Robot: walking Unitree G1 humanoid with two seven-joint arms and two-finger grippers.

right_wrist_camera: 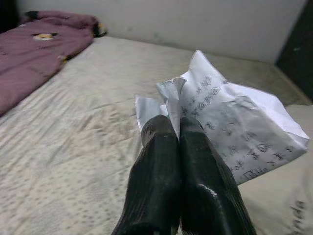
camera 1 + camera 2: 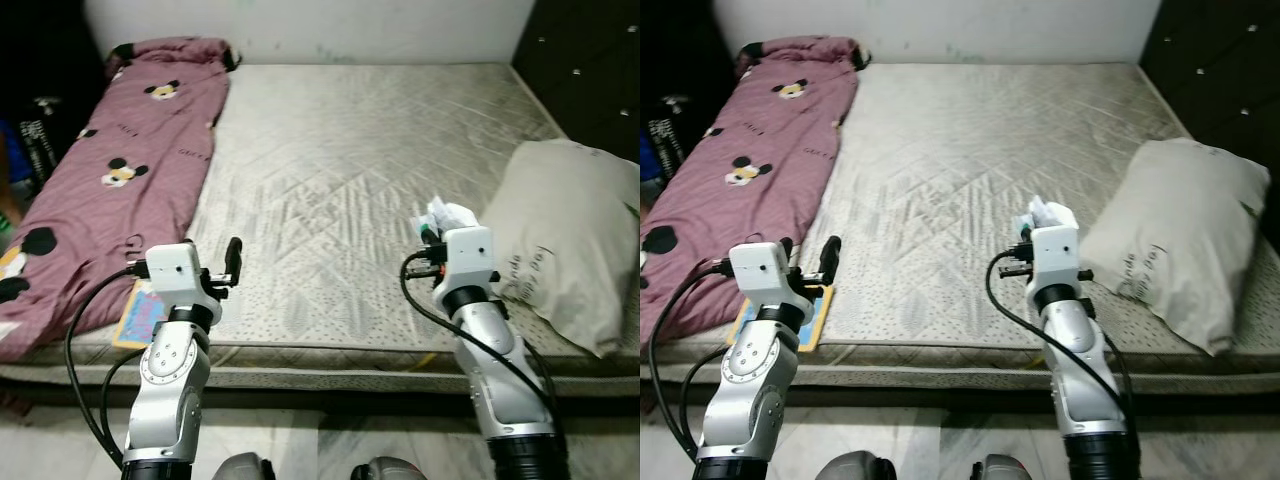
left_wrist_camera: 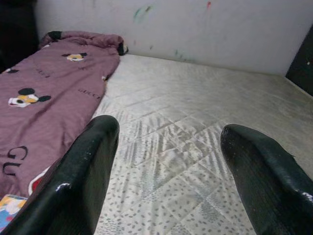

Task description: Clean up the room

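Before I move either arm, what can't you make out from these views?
- Crumpled white printed paper in the right gripper: print too small to read.
- Colourful flat booklet at the mattress edge: partly hidden by the left gripper arm.
- Dark items left of the bed: too shadowed to identify.

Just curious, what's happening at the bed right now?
Right gripper shut on crumpled white printed paper. Left gripper open over grey quilted mattress. Nothing blocking.

Crumpled printed white paper [image 1: 230, 122], pinched above mattress [image 2: 350, 180]
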